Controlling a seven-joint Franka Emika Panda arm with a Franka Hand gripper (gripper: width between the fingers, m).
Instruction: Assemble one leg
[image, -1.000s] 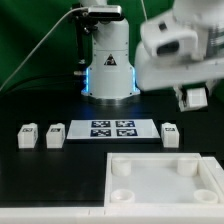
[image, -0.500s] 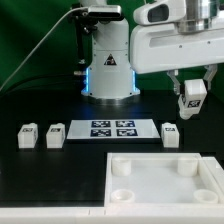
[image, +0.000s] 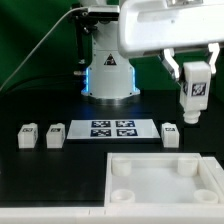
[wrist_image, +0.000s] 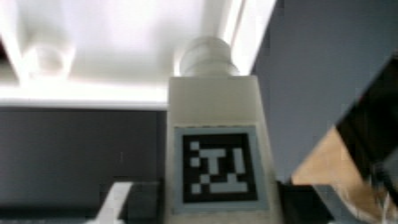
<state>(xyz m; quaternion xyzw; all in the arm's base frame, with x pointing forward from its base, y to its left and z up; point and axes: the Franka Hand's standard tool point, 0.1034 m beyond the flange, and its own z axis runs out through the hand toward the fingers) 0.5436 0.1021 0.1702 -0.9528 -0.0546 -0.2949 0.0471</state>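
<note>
Exterior view
- gripper (image: 193, 78): high over the table at the exterior view's right, clenched on one leg
- held leg (image: 194, 92): upright between the fingers, tag towards the camera, lower end hanging below them and well clear of the table
- far-left leg (image: 28, 135): lying on the table at the exterior view's left
- second leg (image: 55, 134): just beside the far-left leg, between it and the marker board
- right-hand leg (image: 170, 133): just beside the marker board's other end, below the held leg
- marker board (image: 110, 129): flat on the black table (image: 40, 170)
- square panel (image: 160, 157): white, with raised rim and round corner holes, nearest the camera
- arm base (image: 108, 70): behind the marker board

Wrist view
- held leg (wrist_image: 217, 110): fills the middle, tag facing the lens, rounded peg at its far end
- gripper (wrist_image: 217, 205): fingers (wrist_image: 128, 205) pressed on either side of the leg's near end
- square panel (wrist_image: 107, 85): blurred beyond the leg, one round hole showing
- table (wrist_image: 71, 140): dark, beside the leg
</note>
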